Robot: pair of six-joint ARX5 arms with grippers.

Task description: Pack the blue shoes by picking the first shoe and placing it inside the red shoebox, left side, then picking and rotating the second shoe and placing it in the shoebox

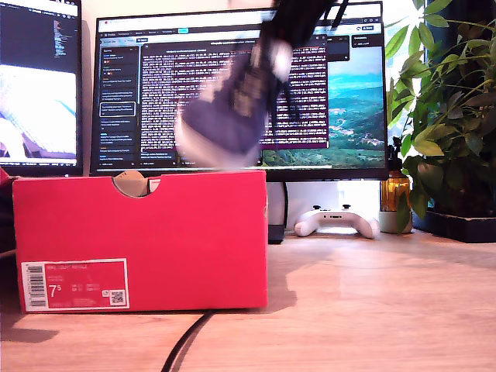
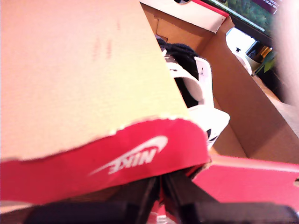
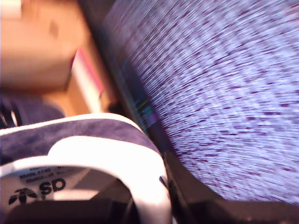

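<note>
Second shoe (image 1: pixel 232 101) airborne above red shoebox (image 1: pixel 139 240), clamped at heel collar by my second gripper (image 3: pixel 154 196). Light, soft suede, stiff heel: best hold. First shoe (image 2: pixel 196 88) inside box. My first gripper (image 2: pixel 161 186) pinching box flap (image 2: pixel 79 79).

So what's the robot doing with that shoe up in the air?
It's packing shoes. My second gripper holds a blue shoe by its heel, in the air above the red shoebox. The other blue shoe already lies inside the box. My first gripper seems to pinch the box's lid flap, holding it open.
</note>
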